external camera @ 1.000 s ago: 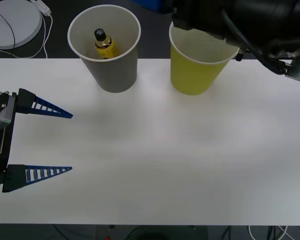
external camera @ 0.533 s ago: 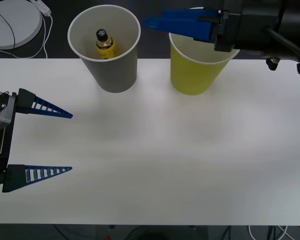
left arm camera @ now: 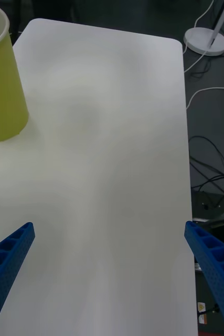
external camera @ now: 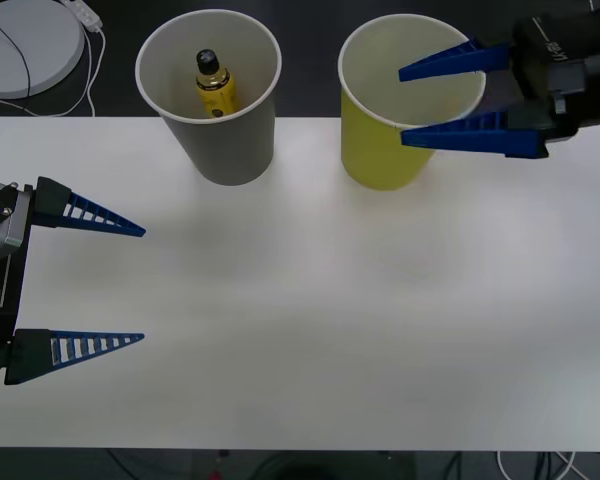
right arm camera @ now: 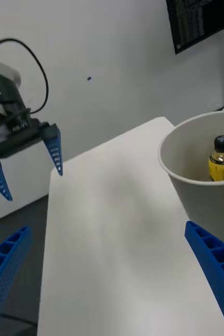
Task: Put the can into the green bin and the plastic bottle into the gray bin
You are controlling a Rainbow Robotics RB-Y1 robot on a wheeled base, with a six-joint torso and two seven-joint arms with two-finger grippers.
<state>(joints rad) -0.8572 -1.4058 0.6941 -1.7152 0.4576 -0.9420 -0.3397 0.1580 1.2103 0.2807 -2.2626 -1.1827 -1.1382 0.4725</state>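
The gray bin (external camera: pixel 230 150) stands at the table's back left with the plastic bottle (external camera: pixel 215 85) upright inside it, black cap up. Right of it stands the green bin (external camera: pixel 380 160), whose white inside shows. The can is out of view. My right gripper (external camera: pixel 402 107) is open, its blue fingers pointing left over the green bin's right rim, nothing between them. In the right wrist view the gray bin (right arm camera: pixel 195 173) holds the plastic bottle (right arm camera: pixel 223 157). My left gripper (external camera: pixel 144 285) rests open and empty at the table's left edge. The left wrist view has the green bin (left arm camera: pixel 1 89).
A white round base (external camera: pixel 25 45) with a cable lies off the table at the back left. The white table (external camera: pixel 310 320) stretches bare across the middle and front. Cables (left arm camera: pixel 211 157) lie on the floor beyond the table's edge.
The right arm has drawn back to the right from above the green bin, and its open fingers now point left over the rim. The left arm has not moved.
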